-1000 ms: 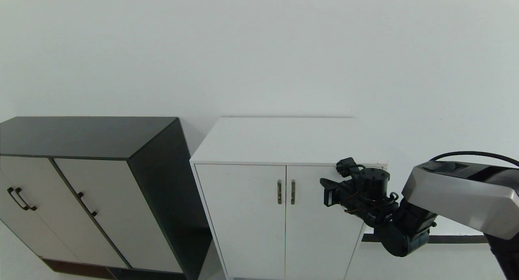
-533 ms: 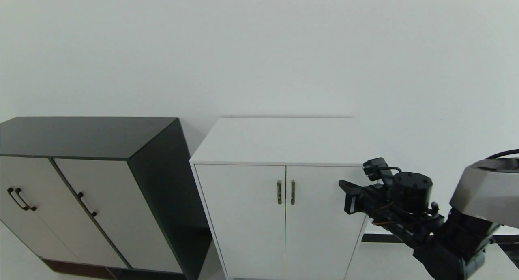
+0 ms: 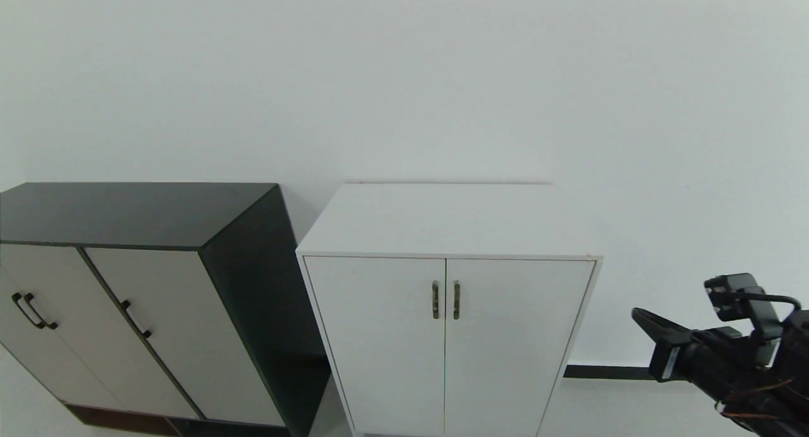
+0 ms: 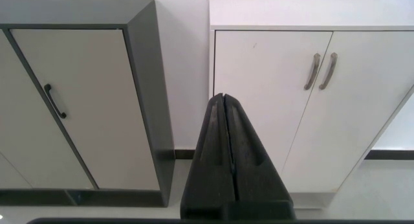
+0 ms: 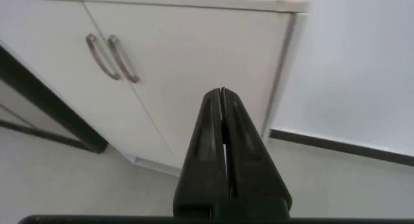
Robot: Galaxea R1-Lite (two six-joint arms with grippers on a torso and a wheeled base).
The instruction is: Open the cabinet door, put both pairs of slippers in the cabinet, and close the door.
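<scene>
Right gripper (image 5: 222,94) clenched, both fingers pressed flat together along one seam, nothing between them. Left gripper (image 4: 224,98) likewise clamped tight on itself, nothing held. Ahead of the right tips, apart from them, the right-hand corner of the white cabinet (image 3: 442,219); in the head view those tips off past the cabinet's right side, aimed back toward it, touching nothing. Farther toward the robot's left from there, the cabinet's two doors (image 3: 505,342), both flush shut, meeting at a thin centre line. Either side of that line, just beside each other, two upright metal handles (image 3: 435,299), well apart from the right tips. Ahead of the left tips, the left door's outer edge and the narrow gap beside it; handles off toward the robot's right of that line of aim, well apart. Past the gap, farther left again, a dark cabinet (image 3: 139,212) with pale fronts (image 3: 145,336) and black pulls (image 3: 136,319), standing beside the white one, also shut. Behind the right tips in the head view, low along the wall (image 3: 404,76), a black baseboard strip (image 3: 600,372) running out from behind the white cabinet. Below both pairs of tips, pale floor (image 5: 77,179) at the foot of the cabinets.
</scene>
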